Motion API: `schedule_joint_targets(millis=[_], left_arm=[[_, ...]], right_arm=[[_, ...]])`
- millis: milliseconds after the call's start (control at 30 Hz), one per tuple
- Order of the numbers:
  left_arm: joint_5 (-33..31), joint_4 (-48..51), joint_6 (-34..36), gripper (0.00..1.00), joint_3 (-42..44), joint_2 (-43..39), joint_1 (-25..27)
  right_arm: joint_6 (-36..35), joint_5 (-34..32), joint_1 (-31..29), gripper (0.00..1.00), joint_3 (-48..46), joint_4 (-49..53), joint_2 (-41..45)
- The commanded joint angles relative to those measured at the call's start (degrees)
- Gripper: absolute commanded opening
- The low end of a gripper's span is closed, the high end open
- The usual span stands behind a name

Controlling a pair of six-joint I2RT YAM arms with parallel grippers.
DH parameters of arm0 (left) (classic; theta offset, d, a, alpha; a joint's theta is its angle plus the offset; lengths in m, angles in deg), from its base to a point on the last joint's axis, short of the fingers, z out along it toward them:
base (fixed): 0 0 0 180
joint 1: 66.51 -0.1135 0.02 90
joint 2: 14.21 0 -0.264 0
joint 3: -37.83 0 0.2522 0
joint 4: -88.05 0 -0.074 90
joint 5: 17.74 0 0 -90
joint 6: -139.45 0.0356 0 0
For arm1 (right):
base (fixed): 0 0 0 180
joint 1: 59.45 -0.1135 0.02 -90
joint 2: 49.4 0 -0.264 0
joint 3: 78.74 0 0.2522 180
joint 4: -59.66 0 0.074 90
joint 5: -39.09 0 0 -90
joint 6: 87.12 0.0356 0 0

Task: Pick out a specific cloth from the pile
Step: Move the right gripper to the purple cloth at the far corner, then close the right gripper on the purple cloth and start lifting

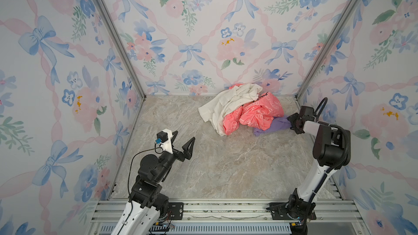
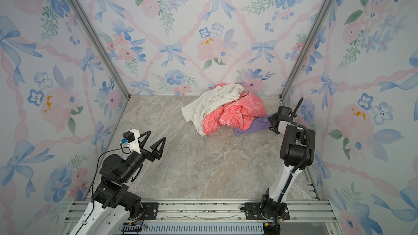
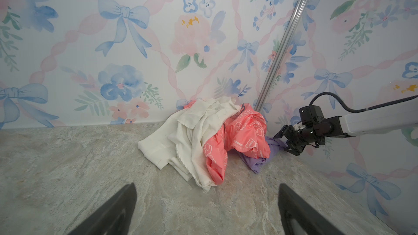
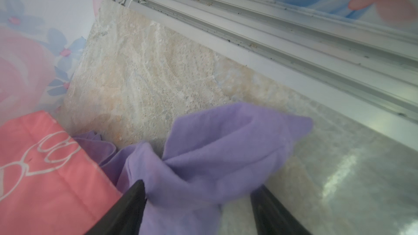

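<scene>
Cloth (image 1: 269,127) at near-right edge of pile (image 1: 235,105), under coral-pink cloth (image 1: 260,111), in both top views; right gripper (image 1: 290,123) at its right end. Left wrist view: left gripper (image 3: 207,186) wide, empty. Right wrist view: jaws straddle cloth fold; pinch cannot be told.

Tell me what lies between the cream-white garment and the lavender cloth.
The coral-pink printed cloth lies between them, overlapping the lavender cloth, with the cream-white garment on its other side. Both top views show it.

Bright even light, soft shadows; right wrist view seems blurred, glare on the tabletop (image 4: 343,166).
</scene>
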Motion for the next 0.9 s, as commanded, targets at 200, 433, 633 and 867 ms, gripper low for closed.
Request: schedule_joint_targets(millis=[200,433,633,867], left_arm=[[1.1,-0.2,-0.8,0.98,0.5,0.0,-0.8],[1.0,-0.2,-0.8,0.98,0.5,0.0,-0.9],[0.7,-0.2,-0.7,0.98,0.5,-0.5,-0.9],[0.8,-0.2,-0.7,0.98,0.7,-0.5,-1.1]], right_arm=[[2.4,-3.2,0.0,0.31,1.8,0.2,-2.6],[2.4,-3.5,-1.1,0.05,-0.2,-2.1,3.6],[1.6,-4.6,-2.9,0.0,-1.5,-3.6,11.7],[-1.3,-7.6,-6.6,0.0,-1.5,-5.2,20.2]])
